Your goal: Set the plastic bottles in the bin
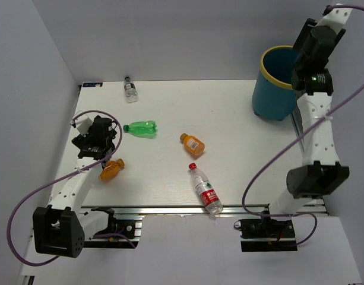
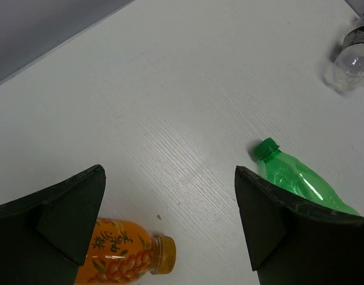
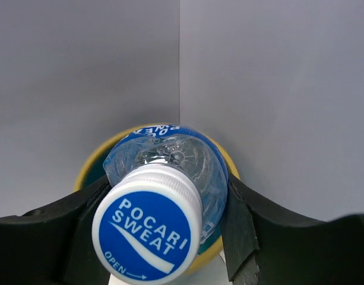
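Shows the release step of one carry-and-drop cycle. Places the right gripper [image 3: 164,202] at the upper right of the top view, above the bin [image 1: 275,95], with both fingers [image 3: 253,225] parting around the shoulders of a clear blue-labelled bottle [image 3: 170,157], seen end-on in the right wrist view. Frames the bin's yellow rim as a ring behind that bottle, low centre of the wrist frame; judged therefore to be lined up over the mouth, height above it not readable.

Sets the left gripper [image 2: 170,172] at the middle left of the top view, jaws wide apart, nothing between them, poised over the bare table [image 1: 241,154].

Counts five bottles lying on the table:
- a clear dark-capped bottle [image 1: 130,89] at upper left
- a green bottle [image 1: 140,127] near the left gripper, to its right
- an orange bottle [image 1: 111,169] just below that gripper
- a second orange bottle [image 1: 192,143] at centre
- a clear red-labelled bottle [image 1: 205,190] at lower centre, close to the front edge

Calls next for parting the right jaws further to drop the load into the bin; judged sound only with the whole bottle inside the rim line. Probably calls after that for lowering the left gripper onto the green bottle or the nearer orange bottle, each beside a finger in the left wrist view.
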### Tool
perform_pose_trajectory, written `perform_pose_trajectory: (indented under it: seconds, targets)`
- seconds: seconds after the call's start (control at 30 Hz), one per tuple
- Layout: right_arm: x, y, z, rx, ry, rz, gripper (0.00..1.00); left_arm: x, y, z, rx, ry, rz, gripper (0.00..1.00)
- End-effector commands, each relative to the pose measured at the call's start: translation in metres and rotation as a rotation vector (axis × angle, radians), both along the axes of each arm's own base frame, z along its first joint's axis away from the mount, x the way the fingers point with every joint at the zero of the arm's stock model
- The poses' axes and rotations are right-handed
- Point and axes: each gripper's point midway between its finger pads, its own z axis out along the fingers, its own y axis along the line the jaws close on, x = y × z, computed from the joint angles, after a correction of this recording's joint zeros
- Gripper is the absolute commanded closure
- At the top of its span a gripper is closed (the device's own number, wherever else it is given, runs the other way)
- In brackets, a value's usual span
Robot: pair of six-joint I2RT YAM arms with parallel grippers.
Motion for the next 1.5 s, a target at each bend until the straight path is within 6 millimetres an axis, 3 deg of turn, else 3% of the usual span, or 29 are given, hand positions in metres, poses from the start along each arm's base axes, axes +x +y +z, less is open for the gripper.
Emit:
perform_pose_trajectory:
  seconds: [0.0,0.07,0.13,0.23,0.37,0.43,0.5,0.53,0.6,0.63,0.67,0.77,0.8,0.9,0.93,1.0,1.03,1.1,1.13,1.2,1.23,1.3,1.33,1.47]
  targets:
    - [0.034,-0.009,-0.043,-0.017,0.178,0.033,0.42,-0.005,0.010,0.002,-0.006,-0.003,0.085,0.02]
    - [0.049,-0.016,-0.064,-0.002,0.242,0.025,0.23,-0.004,0.010,0.000,-0.009,0.017,0.094,0.02]
    - [0.050,-0.019,-0.066,-0.001,0.254,0.021,0.11,-0.007,0.011,-0.003,-0.017,0.045,0.113,0.02]
    - [0.052,-0.010,-0.067,-0.023,0.256,0.083,0.11,-0.013,0.012,-0.009,-0.022,0.080,0.141,0.02]
    - [0.038,0.012,-0.048,-0.017,0.213,0.205,0.11,-0.014,0.009,-0.011,-0.047,0.085,0.137,0.02]
    - [0.028,0.039,-0.034,-0.032,0.185,0.353,0.11,-0.013,0.006,-0.011,-0.063,0.076,0.124,0.02]
    - [0.020,0.066,-0.040,-0.061,0.204,0.472,0.11,-0.013,0.005,-0.009,-0.066,0.071,0.113,0.02]
    - [0.014,0.094,-0.040,-0.097,0.210,0.538,0.11,-0.013,0.004,-0.009,-0.070,0.071,0.108,0.02]
    - [-0.004,0.121,-0.047,-0.193,0.246,0.580,0.11,-0.014,0.004,-0.008,-0.072,0.067,0.106,0.02]
    - [-0.015,0.161,-0.051,-0.237,0.257,0.660,0.11,-0.015,0.003,-0.007,-0.073,0.060,0.105,0.02]
    - [-0.026,0.180,-0.052,-0.280,0.264,0.697,0.11,-0.015,0.003,-0.007,-0.077,0.058,0.103,0.02]
    - [-0.053,0.250,-0.089,-0.207,0.335,0.898,0.11,-0.014,0.000,-0.009,-0.092,0.046,0.089,0.02]
    - [-0.063,0.277,-0.113,-0.170,0.383,0.994,0.11,-0.015,0.000,-0.012,-0.095,0.046,0.087,0.02]
    - [-0.083,0.325,-0.174,-0.124,0.515,1.143,0.11,-0.014,0.001,-0.013,-0.079,0.048,0.082,0.02]
    - [-0.081,0.335,-0.199,-0.120,0.571,1.155,0.11,-0.014,0.002,-0.012,-0.071,0.051,0.088,0.02]
    - [-0.089,0.354,-0.231,-0.124,0.646,1.198,0.11,-0.013,0.004,-0.011,-0.065,0.043,0.096,0.02]
    - [-0.088,0.362,-0.261,-0.119,0.725,1.198,0.11,-0.013,0.003,-0.013,-0.065,0.048,0.087,0.02]
    - [-0.092,0.372,-0.292,-0.115,0.819,1.202,0.11,-0.010,0.000,-0.014,-0.071,0.044,0.062,0.02]
    - [-0.092,0.374,-0.320,-0.109,0.888,1.193,0.11,-0.010,-0.001,-0.014,-0.072,0.044,0.063,0.02]
    - [-0.096,0.387,-0.344,-0.106,0.926,1.247,0.11,-0.008,-0.001,-0.015,-0.073,0.047,0.058,0.02]
    - [-0.097,0.393,-0.366,-0.108,0.968,1.278,0.11,-0.008,-0.001,-0.015,-0.073,0.045,0.058,0.02]
    - [-0.103,0.406,-0.381,-0.069,1.002,1.339,0.11,-0.008,-0.002,-0.016,-0.072,0.047,0.055,0.02]
    - [-0.104,0.408,-0.400,-0.052,1.047,1.336,0.10,-0.008,-0.002,-0.017,-0.072,0.047,0.055,0.02]
    - [-0.112,0.413,-0.436,-0.028,1.120,1.308,0.11,-0.010,-0.003,-0.023,-0.074,0.060,0.047,0.02]
